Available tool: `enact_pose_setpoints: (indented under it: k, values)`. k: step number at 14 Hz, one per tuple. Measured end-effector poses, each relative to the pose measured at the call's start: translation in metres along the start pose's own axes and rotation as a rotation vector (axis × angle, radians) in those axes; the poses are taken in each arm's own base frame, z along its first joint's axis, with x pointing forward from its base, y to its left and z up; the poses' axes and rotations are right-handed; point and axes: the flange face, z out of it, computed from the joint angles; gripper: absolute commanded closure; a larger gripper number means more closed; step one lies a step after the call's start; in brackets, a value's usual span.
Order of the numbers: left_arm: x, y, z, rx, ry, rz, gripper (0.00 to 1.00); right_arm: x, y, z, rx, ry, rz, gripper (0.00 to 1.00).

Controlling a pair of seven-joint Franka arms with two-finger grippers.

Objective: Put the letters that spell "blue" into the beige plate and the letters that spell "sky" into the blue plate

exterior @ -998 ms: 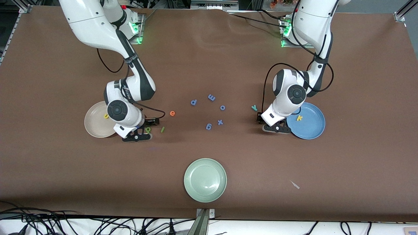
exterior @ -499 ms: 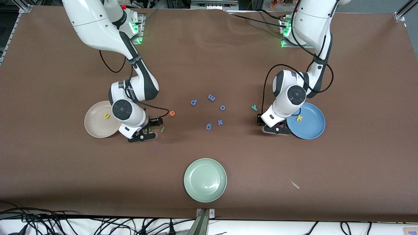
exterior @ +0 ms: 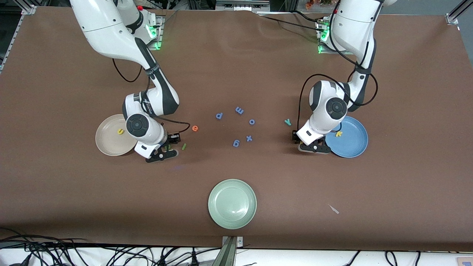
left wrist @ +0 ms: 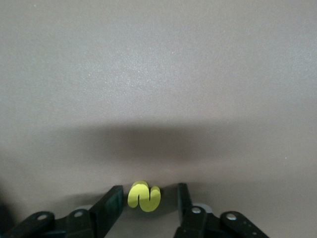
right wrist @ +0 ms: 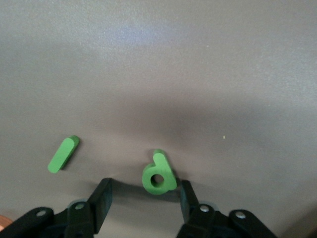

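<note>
- Three round plates are on the table: the beige plate (exterior: 107, 142) toward the right arm's end, the blue plate (exterior: 353, 146) toward the left arm's end, and a pale green plate (exterior: 232, 203) nearest the front camera.
- Twelve coloured letters are visible.
  - The yellow u (exterior: 120, 131) lies in the beige plate.
  - The yellow k (exterior: 338, 133) lies in the blue plate.
  - The teal y (exterior: 288, 121), orange e (exterior: 194, 128) and light green l (exterior: 183, 146) lie on the bare table.
- Five periwinkle letters (exterior: 249, 138) sit scattered mid-table, between the e and the y (none in a plate).
- The right gripper (right wrist: 143, 198) is low at the table beside the beige plate. Its jaws stand apart around the dark green b (right wrist: 158, 177), which lies close against one finger, with the l just beside.
- The left gripper (left wrist: 146, 203) is low beside the blue plate. Its jaws are parted around the yellow s (left wrist: 144, 196), with a gap on each side.
- The table (exterior: 236, 59) has a brown cover, slightly rippled near the arm bases.
- Cables (exterior: 74, 251) trail along the near edge, and a small pale scrap (exterior: 334, 209) lies near it.
</note>
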Motion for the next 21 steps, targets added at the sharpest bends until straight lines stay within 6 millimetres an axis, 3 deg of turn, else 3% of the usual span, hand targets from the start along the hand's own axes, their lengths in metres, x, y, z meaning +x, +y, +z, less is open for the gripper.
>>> enact_pose_setpoints:
  k: [2,6,9,11,13,14,15,17,19,21]
  values:
    - [0.002,0.003,-0.003,-0.001,0.007,0.006,0.89,0.001,0.000,-0.001,0.000,0.002,-0.007,0.57]
    - [0.003,0.003,-0.004,-0.001,0.010,0.011,0.90,0.002,0.002,-0.003,0.000,0.006,-0.008,0.74]
    - [0.006,-0.004,-0.018,-0.010,0.002,0.065,0.90,0.002,0.005,-0.005,0.001,0.006,-0.003,0.80]
    - [0.010,-0.030,-0.044,-0.035,-0.026,0.106,0.90,0.003,0.005,-0.005,0.001,0.009,-0.003,0.80]
    - [0.005,-0.074,-0.067,-0.042,-0.034,0.161,0.90,0.007,0.006,-0.011,0.002,0.015,0.000,0.80]
    - [0.001,-0.099,-0.075,-0.022,-0.035,0.197,0.87,0.010,0.010,-0.016,0.003,0.007,0.006,0.80]
    - [-0.005,-0.123,-0.082,0.009,-0.044,0.233,0.77,0.013,0.017,-0.024,0.004,-0.003,0.015,0.80]
    - [-0.015,-0.157,-0.087,0.041,-0.065,0.264,0.44,0.015,0.037,-0.044,0.005,-0.028,0.029,0.80]
    - [-0.020,-0.159,-0.085,0.041,-0.074,0.273,0.34,0.007,0.072,-0.064,-0.009,-0.070,0.020,0.80]
    - [-0.020,-0.152,-0.084,0.038,-0.075,0.285,0.34,-0.006,0.112,-0.081,-0.020,-0.084,0.009,0.80]
